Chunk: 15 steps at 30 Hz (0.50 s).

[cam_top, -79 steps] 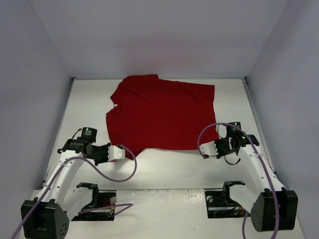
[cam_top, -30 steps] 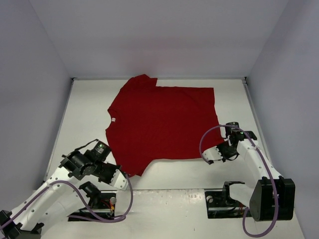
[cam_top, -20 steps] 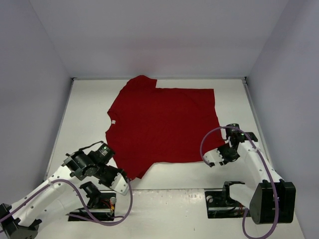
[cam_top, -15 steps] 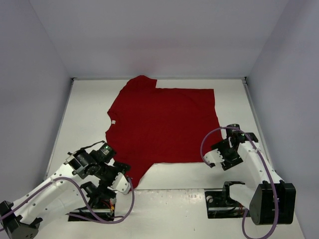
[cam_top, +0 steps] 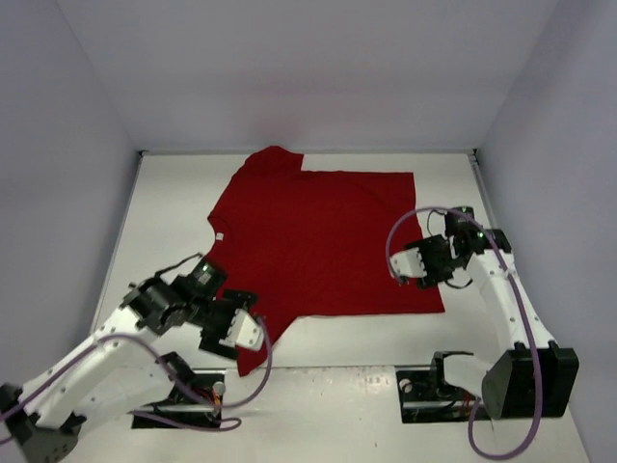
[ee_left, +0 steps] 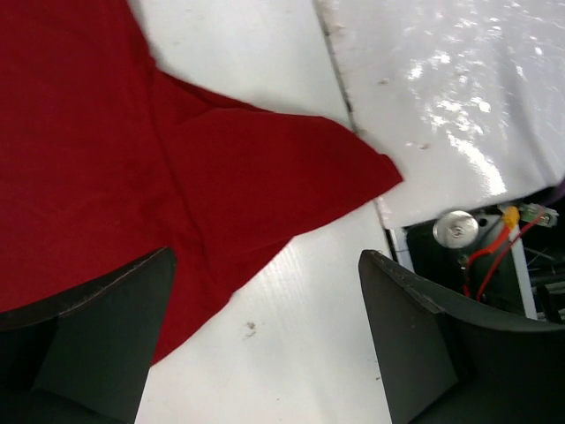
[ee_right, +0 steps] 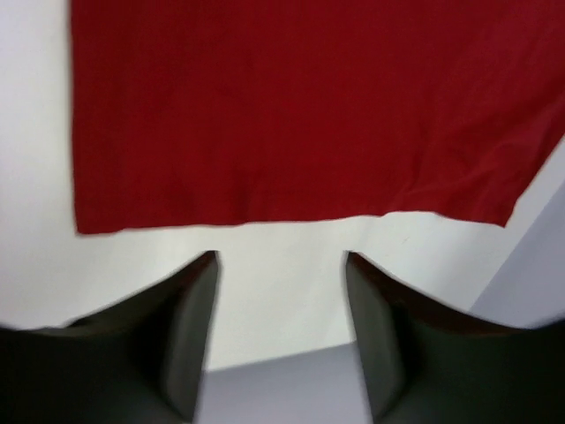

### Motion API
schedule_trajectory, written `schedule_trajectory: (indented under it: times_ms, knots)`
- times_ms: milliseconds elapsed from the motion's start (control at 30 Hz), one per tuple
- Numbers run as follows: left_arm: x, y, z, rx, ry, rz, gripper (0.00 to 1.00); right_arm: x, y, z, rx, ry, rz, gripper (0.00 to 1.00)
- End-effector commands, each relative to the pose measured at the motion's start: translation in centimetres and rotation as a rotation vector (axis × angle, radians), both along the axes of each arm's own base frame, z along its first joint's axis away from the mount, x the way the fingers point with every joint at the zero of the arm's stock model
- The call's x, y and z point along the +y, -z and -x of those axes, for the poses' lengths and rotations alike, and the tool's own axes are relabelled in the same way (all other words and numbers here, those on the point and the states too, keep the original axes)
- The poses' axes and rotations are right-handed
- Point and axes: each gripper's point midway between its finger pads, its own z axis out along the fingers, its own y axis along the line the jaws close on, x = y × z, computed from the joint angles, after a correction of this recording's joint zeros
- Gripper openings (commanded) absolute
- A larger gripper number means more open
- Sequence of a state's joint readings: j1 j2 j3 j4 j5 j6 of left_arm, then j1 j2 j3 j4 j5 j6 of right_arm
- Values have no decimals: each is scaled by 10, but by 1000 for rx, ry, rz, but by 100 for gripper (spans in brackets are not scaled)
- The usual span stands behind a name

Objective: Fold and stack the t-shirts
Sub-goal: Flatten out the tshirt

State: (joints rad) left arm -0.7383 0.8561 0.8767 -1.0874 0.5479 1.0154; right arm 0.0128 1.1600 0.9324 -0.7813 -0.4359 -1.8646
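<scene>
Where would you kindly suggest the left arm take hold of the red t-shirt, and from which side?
I would take the near sleeve of the t-shirt at its pointed tip, coming from the near edge of the table. That tip lies flat with bare surface on both sides, and the left gripper hovers over it, jaws open.

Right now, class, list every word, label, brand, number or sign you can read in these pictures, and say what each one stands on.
No text can be read in any view.
The neck tag on the t-shirt: a small white patch, too small to read.
The rest of the t-shirt is plain dark red, with no print showing.
</scene>
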Motion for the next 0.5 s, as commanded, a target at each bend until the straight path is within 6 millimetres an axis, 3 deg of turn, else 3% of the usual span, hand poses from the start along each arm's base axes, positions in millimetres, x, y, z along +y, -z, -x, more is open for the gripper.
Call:
schedule_trajectory:
  times_ms: [0, 100, 167, 300, 367, 400, 467]
  knots:
    - [-23, 4, -32, 66, -117, -43, 72, 31, 3, 6, 130, 88, -224, 44]
    - [-26, 11, -31, 49, -75, 5, 72, 54, -1, 9, 139, 45, -309, 34]
    - [-23, 19, -36, -19, -35, 51, 69, 104, -16, 6, 106, -29, -383, 22]
    - [-22, 25, -47, -34, -79, 87, 54, 168, -30, 3, 109, -77, -451, 4]
    - [-27, 26, -57, -2, -130, 61, 47, 183, -24, -5, 209, 13, -484, 0]
    - [-31, 17, -64, -7, -160, 68, 45, 186, -27, -11, 230, 45, -501, 0]
    - [-36, 9, -71, -43, -143, 66, 41, 177, -11, -19, 308, 142, -516, 0]
